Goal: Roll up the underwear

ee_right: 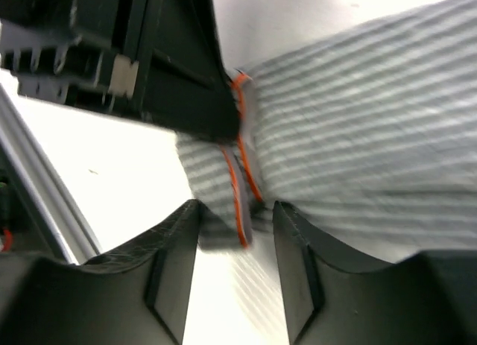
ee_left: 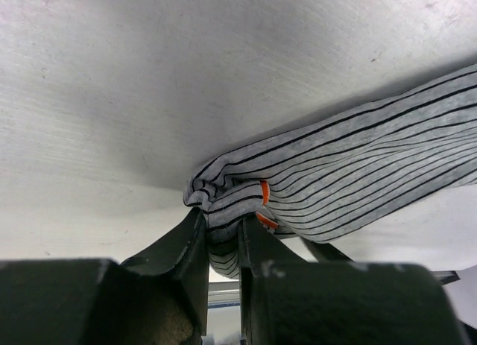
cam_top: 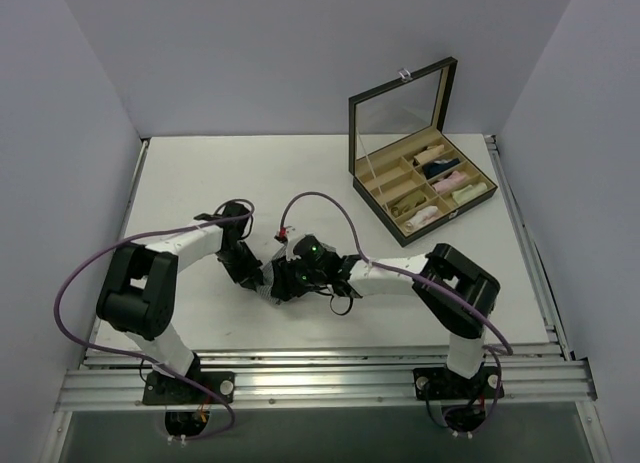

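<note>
The underwear (ee_left: 350, 173) is grey cloth with thin dark stripes and an orange waistband edge, lying on the white table. My left gripper (ee_left: 222, 222) is shut on a bunched corner of it by the orange edge. My right gripper (ee_right: 237, 211) stands open around the same folded edge of the underwear (ee_right: 358, 121); the cloth lies against its left finger, with a gap to the right finger. The left gripper's black body (ee_right: 171, 77) sits close above it. In the top view both grippers, left (cam_top: 258, 273) and right (cam_top: 300, 280), meet low at the table's front middle and mostly hide the underwear (cam_top: 270, 283).
A dark compartment box (cam_top: 378, 196) stands at the back right with its mirrored lid (cam_top: 400, 108) raised and several small rolled garments inside. A purple cable (cam_top: 320, 198) loops over the table behind the grippers. The metal rail (cam_top: 320, 383) runs along the near edge.
</note>
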`<state>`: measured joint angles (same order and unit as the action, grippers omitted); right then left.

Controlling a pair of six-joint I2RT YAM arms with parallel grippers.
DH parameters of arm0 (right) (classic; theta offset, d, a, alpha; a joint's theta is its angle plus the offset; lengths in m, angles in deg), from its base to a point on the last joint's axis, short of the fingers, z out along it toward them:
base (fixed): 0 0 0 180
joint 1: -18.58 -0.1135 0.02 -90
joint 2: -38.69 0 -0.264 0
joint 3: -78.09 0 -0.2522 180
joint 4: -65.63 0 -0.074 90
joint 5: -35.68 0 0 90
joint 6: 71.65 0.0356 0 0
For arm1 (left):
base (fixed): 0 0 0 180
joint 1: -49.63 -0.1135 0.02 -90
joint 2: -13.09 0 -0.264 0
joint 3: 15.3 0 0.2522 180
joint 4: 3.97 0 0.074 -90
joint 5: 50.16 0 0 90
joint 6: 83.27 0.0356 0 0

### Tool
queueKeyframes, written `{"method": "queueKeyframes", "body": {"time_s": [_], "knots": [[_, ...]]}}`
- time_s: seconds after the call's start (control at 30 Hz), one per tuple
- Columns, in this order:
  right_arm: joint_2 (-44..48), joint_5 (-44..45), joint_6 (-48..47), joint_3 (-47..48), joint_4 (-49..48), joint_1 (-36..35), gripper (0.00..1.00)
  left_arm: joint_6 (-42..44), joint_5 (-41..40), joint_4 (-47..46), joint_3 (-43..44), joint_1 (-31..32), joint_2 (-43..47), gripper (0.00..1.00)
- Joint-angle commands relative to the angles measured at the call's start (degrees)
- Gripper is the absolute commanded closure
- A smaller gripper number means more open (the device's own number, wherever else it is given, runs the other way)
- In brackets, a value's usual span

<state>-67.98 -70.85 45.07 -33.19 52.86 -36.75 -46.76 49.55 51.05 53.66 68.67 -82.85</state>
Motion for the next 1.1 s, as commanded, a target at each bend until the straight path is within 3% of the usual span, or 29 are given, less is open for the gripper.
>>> {"method": "queueKeyframes", "body": {"time_s": [0.0, 0.13, 0.43, 0.67, 1.07], "knots": [[6.38, 9.05, -5.88, 0.94, 10.61, -0.74, 0.58, 4.01, -4.53, 8.39, 3.33, 0.11, -1.88, 0.98], [7.53, 12.92, -9.66, 1.99, 12.54, -3.29, 0.52, 4.36, -4.27, 11.04, 4.65, 0.55, -3.46, 0.98], [4.82, 20.75, -16.25, 8.14, 13.16, -11.73, 0.48, 4.81, -5.32, 14.47, 8.17, 1.61, -5.66, 0.98], [-0.02, 22.68, -19.33, 13.42, 14.31, -13.49, 0.47, 4.01, -5.23, 14.56, 8.78, 2.66, -7.07, 0.98], [-4.6, 28.48, -18.9, 12.89, 11.67, -16.74, 0.49, 3.05, -5.06, 15.26, 8.61, 2.75, -7.94, 0.98]]}}
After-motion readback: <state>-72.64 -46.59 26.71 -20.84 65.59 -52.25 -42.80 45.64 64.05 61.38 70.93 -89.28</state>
